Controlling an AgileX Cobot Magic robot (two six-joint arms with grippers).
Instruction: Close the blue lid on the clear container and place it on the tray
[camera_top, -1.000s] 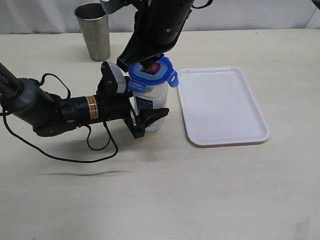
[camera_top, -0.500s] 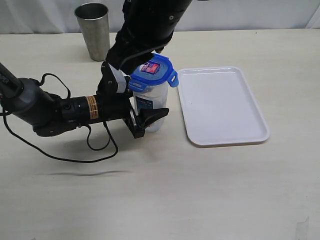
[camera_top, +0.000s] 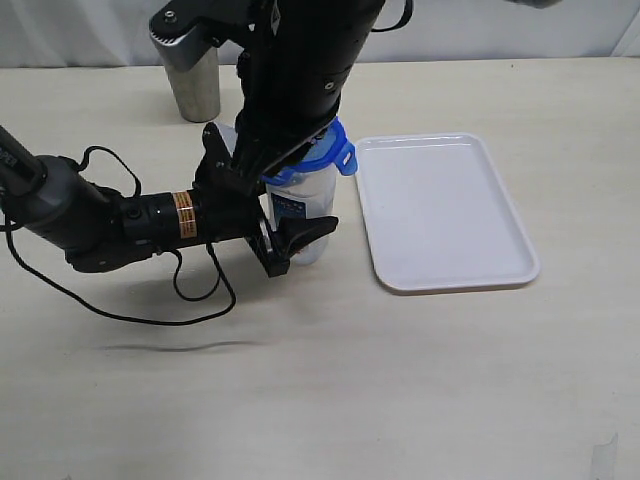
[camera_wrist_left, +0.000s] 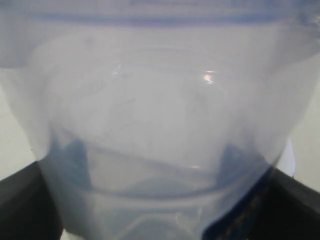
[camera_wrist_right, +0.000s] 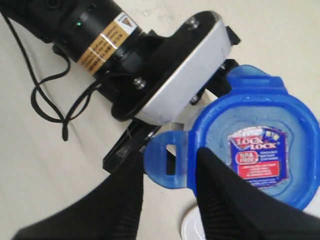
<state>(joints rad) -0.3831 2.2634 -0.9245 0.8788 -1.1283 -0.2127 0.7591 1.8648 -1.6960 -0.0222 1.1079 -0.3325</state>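
Note:
The clear container (camera_top: 314, 196) stands upright on the table just left of the tray (camera_top: 445, 212). My left gripper (camera_top: 293, 222) is shut on its lower body; the container's wall (camera_wrist_left: 160, 125) fills the left wrist view, with black fingers (camera_wrist_left: 22, 202) at the sides. The blue lid (camera_wrist_right: 255, 150) sits on top of the container, sticker up. My right gripper (camera_wrist_right: 170, 161) hangs over the lid's edge on the left arm's side. It is open, with one lid flap (camera_wrist_right: 167, 160) lying between its fingers. In the exterior view the right arm (camera_top: 300, 80) hides most of the lid (camera_top: 338, 150).
A steel cup (camera_top: 190, 80) stands at the back left, partly behind the right arm. The left arm's cable (camera_top: 190, 290) loops over the table in front of it. The tray holds nothing.
My right gripper came off the top of the lid, opened, and moved across toward the left arm, now astride a flap. The left gripper and container have not moved.

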